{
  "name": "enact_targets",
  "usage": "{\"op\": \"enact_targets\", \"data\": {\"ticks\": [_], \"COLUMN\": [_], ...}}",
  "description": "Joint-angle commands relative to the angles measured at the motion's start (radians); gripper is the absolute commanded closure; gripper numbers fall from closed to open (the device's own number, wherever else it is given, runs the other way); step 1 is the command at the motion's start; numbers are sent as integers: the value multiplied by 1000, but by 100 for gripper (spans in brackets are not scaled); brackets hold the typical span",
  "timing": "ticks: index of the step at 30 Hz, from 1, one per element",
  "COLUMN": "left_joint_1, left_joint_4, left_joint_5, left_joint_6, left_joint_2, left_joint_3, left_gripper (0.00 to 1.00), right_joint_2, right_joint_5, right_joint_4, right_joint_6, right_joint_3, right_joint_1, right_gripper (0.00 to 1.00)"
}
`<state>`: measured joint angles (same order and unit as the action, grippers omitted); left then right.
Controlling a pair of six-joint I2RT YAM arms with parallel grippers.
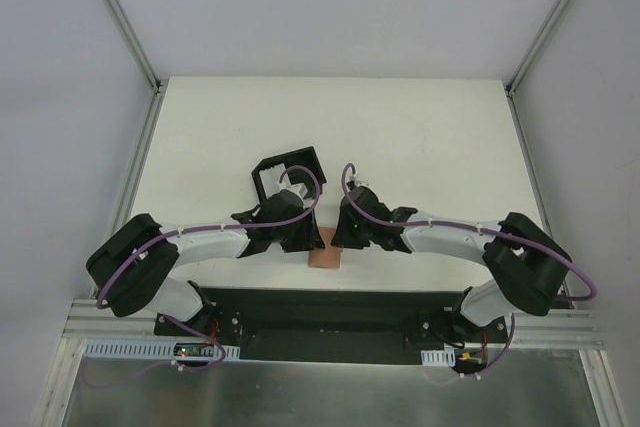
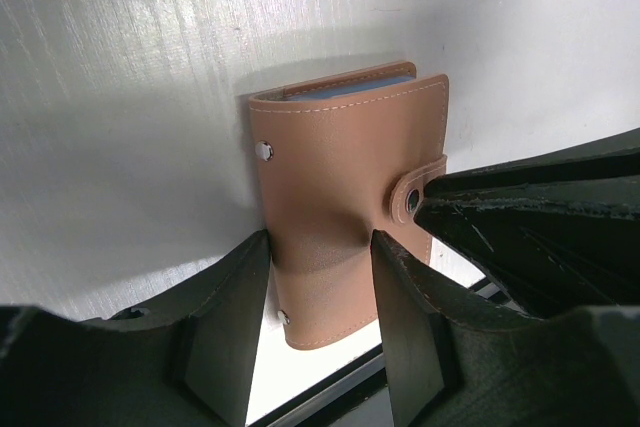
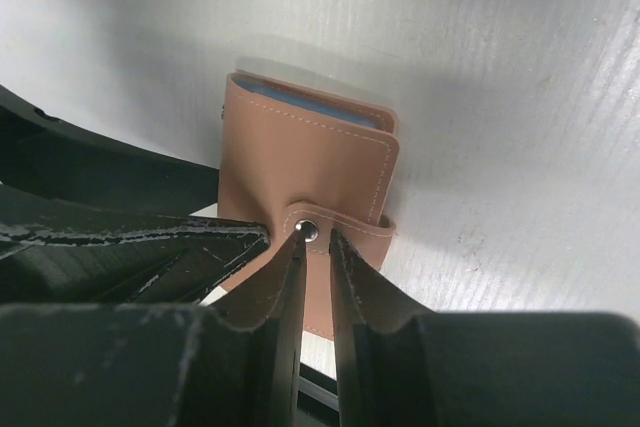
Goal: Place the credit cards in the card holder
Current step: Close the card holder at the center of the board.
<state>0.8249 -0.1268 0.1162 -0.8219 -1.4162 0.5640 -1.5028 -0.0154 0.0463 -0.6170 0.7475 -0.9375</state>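
Observation:
The card holder (image 1: 324, 259) is a tan leather wallet lying closed near the table's front edge, between both arms. A light blue credit card (image 2: 350, 90) shows only as an edge inside its far end, seen too in the right wrist view (image 3: 310, 105). My left gripper (image 2: 320, 242) is open, its fingertips (image 2: 255, 267) resting on the card holder's (image 2: 340, 157) cover. My right gripper (image 3: 316, 237) stands a narrow slit apart, tips on the snap tab (image 3: 308, 231) of the card holder (image 3: 300, 167), with nothing between them. In the top view the two grippers (image 1: 305, 237) (image 1: 342, 235) meet over it.
A black open-sided plastic box (image 1: 285, 165) stands just behind my left gripper. The table's front edge and a black rail (image 1: 320, 307) run close below the card holder. The right gripper's dark finger (image 2: 530, 217) crowds the left wrist view.

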Motion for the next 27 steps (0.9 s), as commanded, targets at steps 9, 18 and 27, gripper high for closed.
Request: {"op": "enact_targets", "data": {"ticks": [9, 18, 27], "left_joint_1": [6, 5, 5], "left_joint_4": [72, 72, 73], "left_joint_5": [-7, -10, -10], "left_joint_6": [15, 13, 12], "left_joint_2": [-27, -27, -21], "left_joint_3": [-23, -24, -27], "left_gripper": [55, 55, 55], "right_joint_2": [-23, -25, 9], "right_joint_5": [2, 5, -34], "right_joint_4": [58, 58, 59], "right_joint_6": [57, 49, 57], "right_joint_3": [89, 72, 64], "right_joint_1": [2, -6, -15], "right_gripper": [82, 83, 83]}}
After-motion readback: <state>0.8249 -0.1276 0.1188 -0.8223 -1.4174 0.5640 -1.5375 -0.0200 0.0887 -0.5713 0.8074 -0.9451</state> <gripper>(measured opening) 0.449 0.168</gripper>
